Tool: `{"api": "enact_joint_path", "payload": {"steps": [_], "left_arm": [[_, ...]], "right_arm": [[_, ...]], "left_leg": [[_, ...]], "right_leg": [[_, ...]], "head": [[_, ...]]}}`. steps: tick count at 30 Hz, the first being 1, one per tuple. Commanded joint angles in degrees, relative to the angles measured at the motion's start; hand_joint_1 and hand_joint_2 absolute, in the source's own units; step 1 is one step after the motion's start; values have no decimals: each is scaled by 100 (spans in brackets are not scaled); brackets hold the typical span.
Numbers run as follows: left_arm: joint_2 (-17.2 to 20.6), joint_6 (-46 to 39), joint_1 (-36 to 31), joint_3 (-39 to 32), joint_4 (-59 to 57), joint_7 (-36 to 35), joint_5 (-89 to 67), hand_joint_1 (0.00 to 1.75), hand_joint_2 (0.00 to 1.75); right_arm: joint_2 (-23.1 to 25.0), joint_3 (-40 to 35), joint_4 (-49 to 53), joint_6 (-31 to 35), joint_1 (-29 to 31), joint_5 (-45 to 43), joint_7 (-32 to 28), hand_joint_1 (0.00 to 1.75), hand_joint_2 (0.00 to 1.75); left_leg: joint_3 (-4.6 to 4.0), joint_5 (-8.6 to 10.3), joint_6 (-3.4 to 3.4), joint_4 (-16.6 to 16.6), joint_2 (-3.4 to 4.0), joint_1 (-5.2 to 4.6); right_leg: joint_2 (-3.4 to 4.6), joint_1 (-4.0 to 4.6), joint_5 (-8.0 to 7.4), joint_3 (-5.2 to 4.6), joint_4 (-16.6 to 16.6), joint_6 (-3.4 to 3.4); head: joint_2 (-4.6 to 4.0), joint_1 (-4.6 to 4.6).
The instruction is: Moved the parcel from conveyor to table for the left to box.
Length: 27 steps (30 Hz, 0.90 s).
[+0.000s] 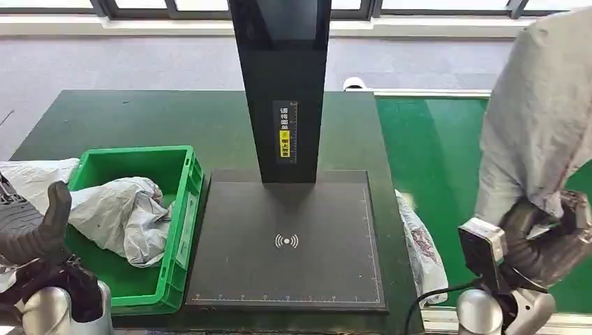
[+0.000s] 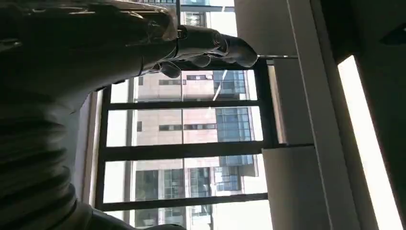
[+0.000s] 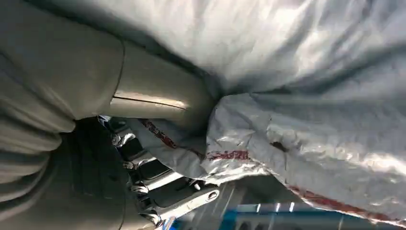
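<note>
As gripped: parcel (image 1: 541,105) above R hand (image 1: 551,241)

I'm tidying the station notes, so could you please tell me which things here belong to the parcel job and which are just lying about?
Job:
- grey parcel, gripped and raised by the right hand
- conveyor
- table
- green box
- left hand
- scanner stand

Lying about:
- bagged parcel at the conveyor's edge

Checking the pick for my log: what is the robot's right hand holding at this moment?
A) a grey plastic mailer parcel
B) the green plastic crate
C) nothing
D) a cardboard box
A: the right hand grips the grey plastic mailer parcel, lifted above the green conveyor belt.
</note>
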<state>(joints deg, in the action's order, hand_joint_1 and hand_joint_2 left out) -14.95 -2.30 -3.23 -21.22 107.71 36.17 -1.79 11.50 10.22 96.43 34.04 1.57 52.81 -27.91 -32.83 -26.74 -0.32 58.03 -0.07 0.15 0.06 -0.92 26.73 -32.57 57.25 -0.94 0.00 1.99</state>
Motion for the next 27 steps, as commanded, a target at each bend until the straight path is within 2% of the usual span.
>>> {"api": "enact_joint_path", "payload": {"steps": [1, 4, 5, 10, 16, 22, 27], "left_arm": [[309, 37, -573, 592, -886, -14, -43, 0, 175], [333, 7, -557, 651, -882, -10, -64, 0, 175], [341, 3, -557, 679, -895, -9, -63, 0, 175], [378, -10, -568, 740, -939, -9, -64, 0, 175], [443, -83, -485, 849, -1040, -112, -47, 0, 175], [430, -47, -641, 839, -1093, -26, -45, 0, 175], [434, -42, -660, 843, -1094, -40, -46, 0, 175]], "right_arm": [[-207, -2377, -2258, -753, 835, 705, 392, 175, 175], [-272, -2595, -2519, -561, 894, 692, 420, 175, 175], [-266, -2714, -2677, -788, 928, 493, 362, 175, 175], [-133, -2930, -3289, -882, 1078, 303, 286, 175, 175], [-44, -3156, -4032, -1420, 1194, -183, 90, 175, 175], [-43, -3491, -4743, -1740, 1467, 44, 8, 175, 175], [-25, -3500, -4752, -1727, 1464, 55, 20, 175, 175]], "left_leg": [[15, 10, -7, -11, 24, 10], [11, 20, -8, -9, 7, 9], [12, 29, -9, -15, 3, 10], [9, 28, -9, -14, 3, 10], [6, 31, -11, -16, 3, 10], [0, 27, -9, -7, -2, 9], [-4, 27, -9, -6, -6, 7]], "right_leg": [[24, 11, -17, 8, -14, 9], [8, 11, -18, 6, -11, 13], [4, 12, -23, 8, -17, 15], [3, 11, -22, 7, -12, 16], [3, 12, -26, 3, -15, 19], [-2, 10, -20, -2, -5, 15], [-7, 9, -18, -7, -2, 15]], "head": [[0, 2], [2, 0], [0, 0], [2, 2], [2, 2], [2, 0], [2, 0]]}}
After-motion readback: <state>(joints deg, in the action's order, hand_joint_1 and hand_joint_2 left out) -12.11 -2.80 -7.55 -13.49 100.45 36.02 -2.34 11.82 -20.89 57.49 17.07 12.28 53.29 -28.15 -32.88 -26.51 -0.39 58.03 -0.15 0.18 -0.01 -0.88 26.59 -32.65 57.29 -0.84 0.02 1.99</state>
